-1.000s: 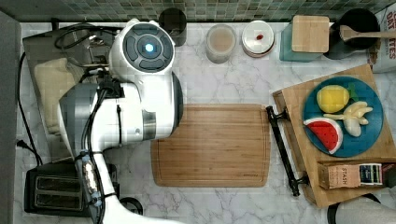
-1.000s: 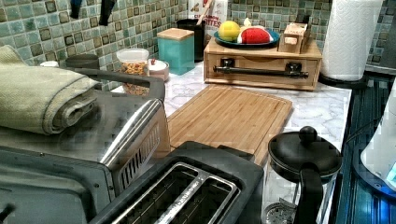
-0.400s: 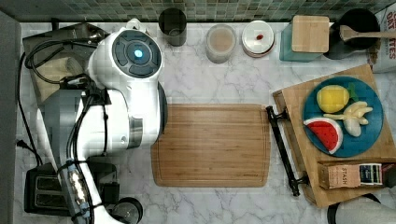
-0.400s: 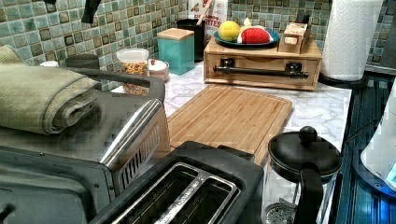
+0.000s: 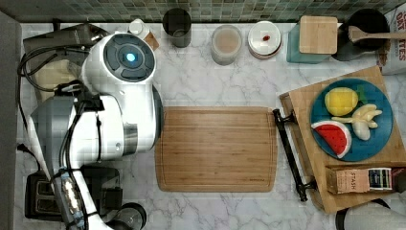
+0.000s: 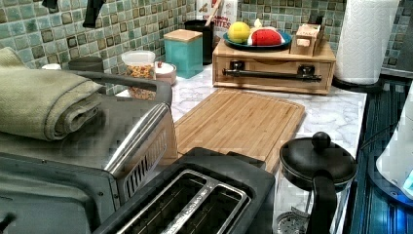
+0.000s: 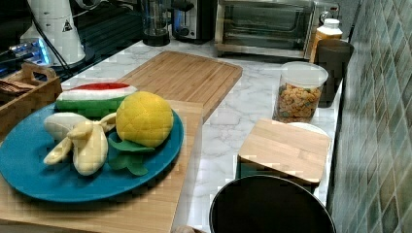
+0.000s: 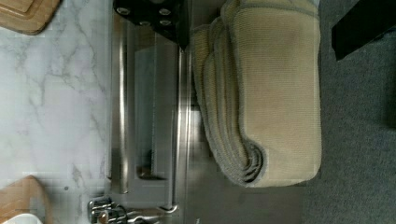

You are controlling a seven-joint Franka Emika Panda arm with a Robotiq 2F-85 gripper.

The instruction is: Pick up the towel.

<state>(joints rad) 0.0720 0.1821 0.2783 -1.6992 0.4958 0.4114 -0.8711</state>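
I see the folded cream cloth towel (image 8: pixel 266 93) lying between my gripper's (image 8: pixel 261 18) spread, empty fingers (image 8: pixel 359 23); I should descend straight, then pinch its thick folds.

A folded pale-yellow ribbed cloth towel (image 8: pixel 271 93) with grey-edged layers lies on a brushed silver metal toaster oven (image 6: pixel 97 146), and the white marble worktop (image 5: pixel 206 81) carries grey veining. The rectangular light-brown bamboo cutting board (image 5: pixel 218 148) shows fine straight grain, and the wall of small square tiles (image 6: pixel 141 24) mixes green, teal and grey. A round blue plate (image 7: pixel 73 179) holds a yellow quilted plush lemon (image 7: pixel 144 119), a red, white and green plush watermelon slice (image 7: pixel 94 94) and a cream plush banana (image 7: pixel 80 138).
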